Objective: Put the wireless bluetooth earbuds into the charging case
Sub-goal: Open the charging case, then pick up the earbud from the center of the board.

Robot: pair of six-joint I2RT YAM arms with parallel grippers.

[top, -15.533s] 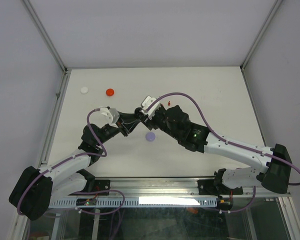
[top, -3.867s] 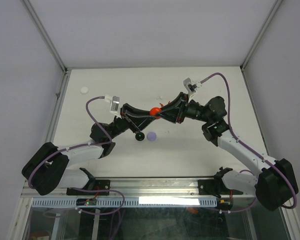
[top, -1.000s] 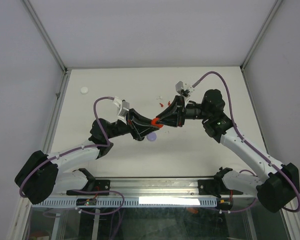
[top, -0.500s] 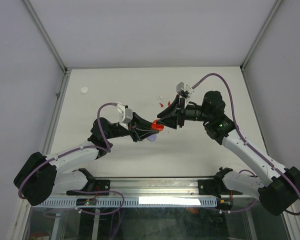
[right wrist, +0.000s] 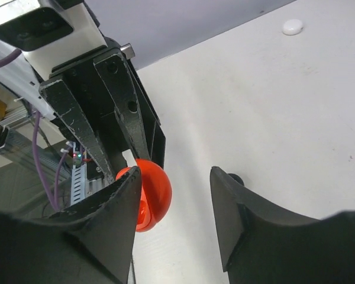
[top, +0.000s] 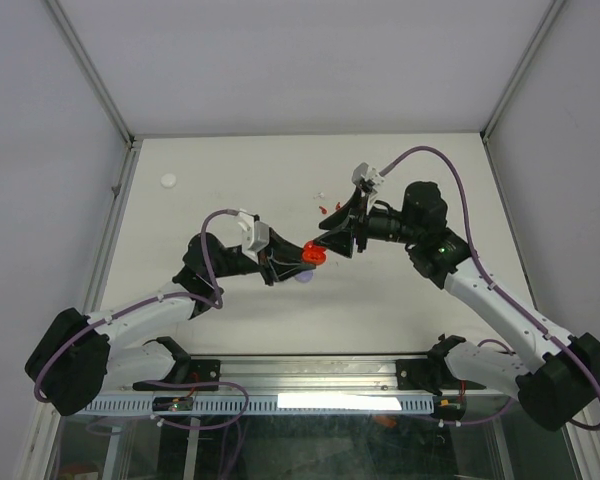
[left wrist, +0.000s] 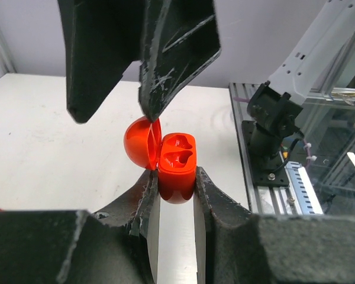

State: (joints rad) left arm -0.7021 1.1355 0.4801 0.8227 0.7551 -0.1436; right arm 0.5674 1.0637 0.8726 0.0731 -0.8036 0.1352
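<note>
Left gripper (left wrist: 176, 177) clamps the red case (left wrist: 177, 155), its lid hinged open and both sockets showing. Right gripper (right wrist: 176, 180), jaws apart, hangs just beside the lid. Red earbuds (top: 325, 209) lie on the table (top: 430, 180) beyond the case.

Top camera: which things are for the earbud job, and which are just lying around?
For the job: open red case in the left gripper; red earbuds; right gripper.
Just lying around: white round case; lavender round case.
</note>
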